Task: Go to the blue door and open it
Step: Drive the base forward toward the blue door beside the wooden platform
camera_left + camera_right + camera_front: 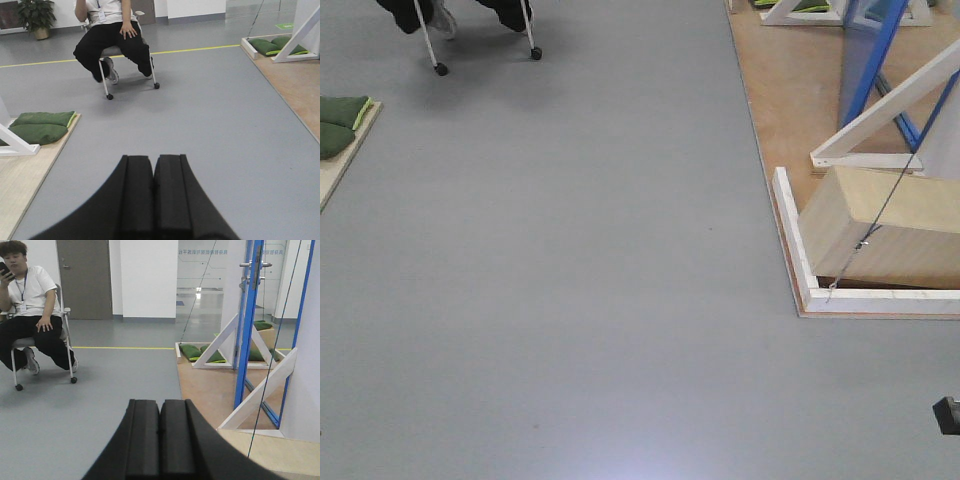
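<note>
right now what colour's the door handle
Silvery handle on the blue door; best in right wrist view.

Black left end effector over plain grey floor; green cushions to its left, yellow line ahead. Right of the black right end effector: blue door, white braces, tan boards.

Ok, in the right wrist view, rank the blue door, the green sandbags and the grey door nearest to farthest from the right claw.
1. blue door, just right of the right claw, edge-on.
2. green sandbags, farther back, at the platform far end.
3. grey door, in the back wall, far left.
</note>
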Tool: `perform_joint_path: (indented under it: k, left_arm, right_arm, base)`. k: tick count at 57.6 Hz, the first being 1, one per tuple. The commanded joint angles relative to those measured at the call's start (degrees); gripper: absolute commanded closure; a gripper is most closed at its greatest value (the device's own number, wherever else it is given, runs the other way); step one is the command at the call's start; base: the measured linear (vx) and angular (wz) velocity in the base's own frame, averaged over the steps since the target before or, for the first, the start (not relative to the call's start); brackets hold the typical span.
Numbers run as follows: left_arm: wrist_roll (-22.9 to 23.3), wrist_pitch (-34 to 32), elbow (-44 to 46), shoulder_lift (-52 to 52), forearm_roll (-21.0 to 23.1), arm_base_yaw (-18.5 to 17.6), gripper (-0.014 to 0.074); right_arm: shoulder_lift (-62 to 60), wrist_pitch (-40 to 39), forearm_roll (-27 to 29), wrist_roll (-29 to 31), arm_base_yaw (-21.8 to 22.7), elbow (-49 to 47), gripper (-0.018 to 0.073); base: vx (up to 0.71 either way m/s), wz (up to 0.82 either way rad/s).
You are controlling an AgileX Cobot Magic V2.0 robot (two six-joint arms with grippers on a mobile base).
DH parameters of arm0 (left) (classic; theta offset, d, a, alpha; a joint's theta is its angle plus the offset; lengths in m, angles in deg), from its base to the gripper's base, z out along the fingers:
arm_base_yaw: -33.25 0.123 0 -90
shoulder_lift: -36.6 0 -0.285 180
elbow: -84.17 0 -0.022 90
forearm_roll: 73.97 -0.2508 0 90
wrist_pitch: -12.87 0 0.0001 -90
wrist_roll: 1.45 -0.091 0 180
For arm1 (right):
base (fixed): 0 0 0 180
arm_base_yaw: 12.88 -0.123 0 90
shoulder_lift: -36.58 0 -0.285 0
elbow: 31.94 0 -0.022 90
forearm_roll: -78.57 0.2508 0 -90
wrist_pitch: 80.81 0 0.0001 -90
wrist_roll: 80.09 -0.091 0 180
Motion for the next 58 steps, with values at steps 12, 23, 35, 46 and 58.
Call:
perform_joint_path:
  k: [12,23,35,46,58]
  left_arm:
    - [0.14,-4.94,-0.26,-0.50,0.45,-2.00,0.0526]
    - [0.14,-4.94,-0.26,-0.55,0.45,-2.00,0.0526]
    - [0.14,-4.94,-0.26,-0.55,0.45,-2.00,0.0526]
    - [0.14,-4.94,-0.26,-0.55,0.45,-1.72,0.0526]
    - [0.14,-4.94,-0.26,-0.50,0.45,-1.72,0.0526]
  right_arm:
    - [-1.19,-4.80,-0.64,0.38,1.90,1.14,0.0557]
    - [-1.19,-4.80,-0.64,0.38,1.91,1.14,0.0557]
    - [-1.19,-4.80,-0.64,0.38,1.85,1.14,0.0557]
    - [-1.19,-4.80,-0.64,0.38,1.85,1.14,0.0557]
    - [-1.13,-4.80,-0.64,0.38,1.85,1.14,0.0557]
  base:
    - [0.36,0.08]
    - [0.42,0.03]
    - [0.46,-0.07]
    - [0.48,-0.14]
    - [0.49,-0.10]
